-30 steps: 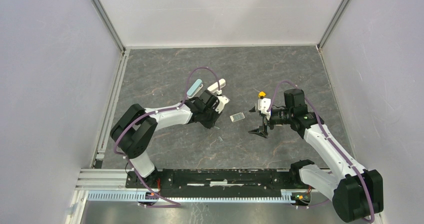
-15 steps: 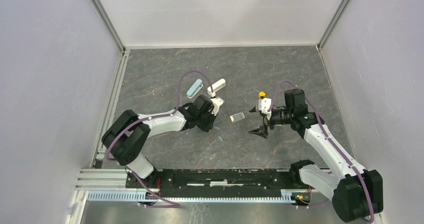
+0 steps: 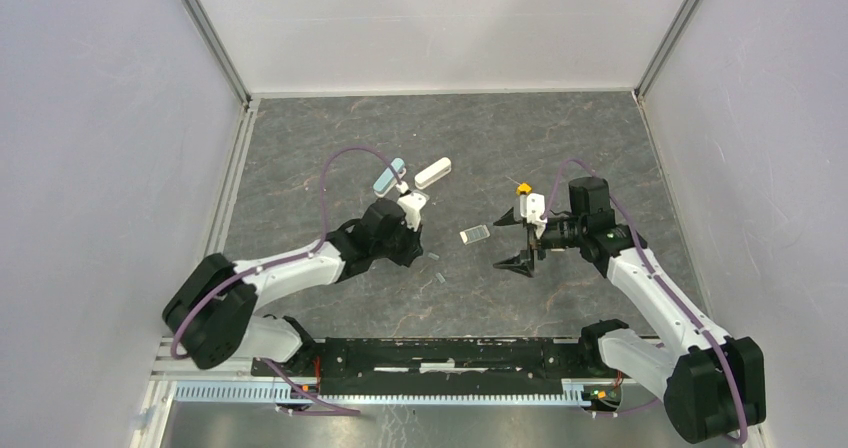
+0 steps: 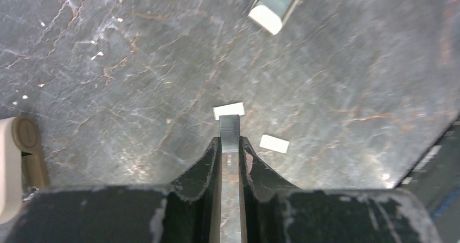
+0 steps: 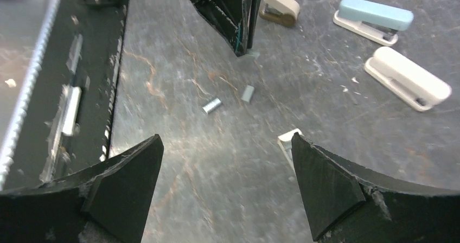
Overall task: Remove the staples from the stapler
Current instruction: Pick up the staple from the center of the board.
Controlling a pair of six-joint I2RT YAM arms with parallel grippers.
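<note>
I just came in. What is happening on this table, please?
The left gripper is shut on a short strip of staples, low over the table. Two more short staple pieces lie loose near its tips. The right gripper hangs open and empty. The teal stapler and the white stapler lie farther back, untouched.

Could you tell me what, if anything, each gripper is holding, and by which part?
The left gripper pinches the staples by their flat sides, with the far end poking past the fingertips. The right gripper is open and holds nothing.

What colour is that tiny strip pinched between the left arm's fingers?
Silvery grey; the staple strip shows best in the left wrist view.
</note>
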